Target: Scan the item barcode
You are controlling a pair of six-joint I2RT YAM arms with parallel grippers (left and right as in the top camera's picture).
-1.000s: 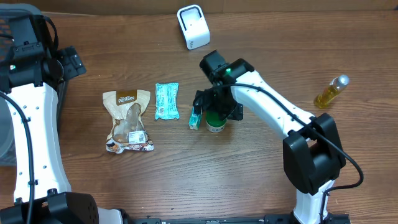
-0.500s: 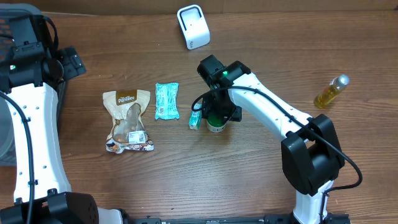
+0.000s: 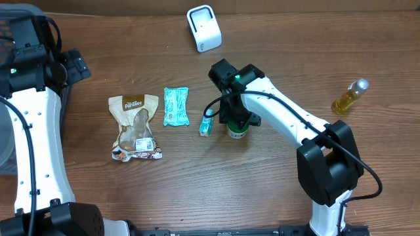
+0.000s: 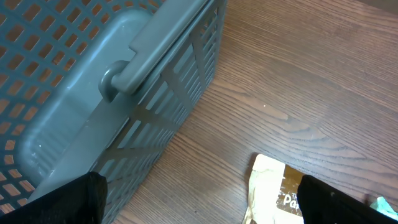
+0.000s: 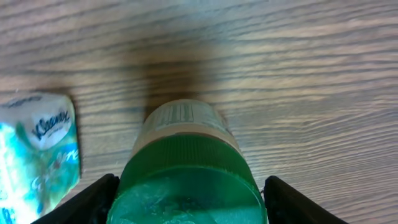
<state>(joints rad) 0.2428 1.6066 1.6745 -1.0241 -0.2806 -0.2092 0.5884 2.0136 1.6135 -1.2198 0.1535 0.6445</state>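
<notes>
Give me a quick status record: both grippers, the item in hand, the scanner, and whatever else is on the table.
right gripper: fingers around the lid of the green-lidded jar, jar upright
left gripper: open, empty, next to the grey basket
scanner: white, at the far side, jar not yet brought to it
other items: Kleenex pack beside the jar, teal packet, brown snack pouch, oil bottle

We'd call this a lab bench dressed up as a shop checkout: white barcode scanner (image 3: 204,27) top centre, grey plastic basket (image 4: 93,93) far left, snack bag (image 3: 134,126), tissue pack (image 3: 175,106) and green-lidded jar (image 5: 189,180) mid-frame on a wooden table (image 3: 197,190).
</notes>
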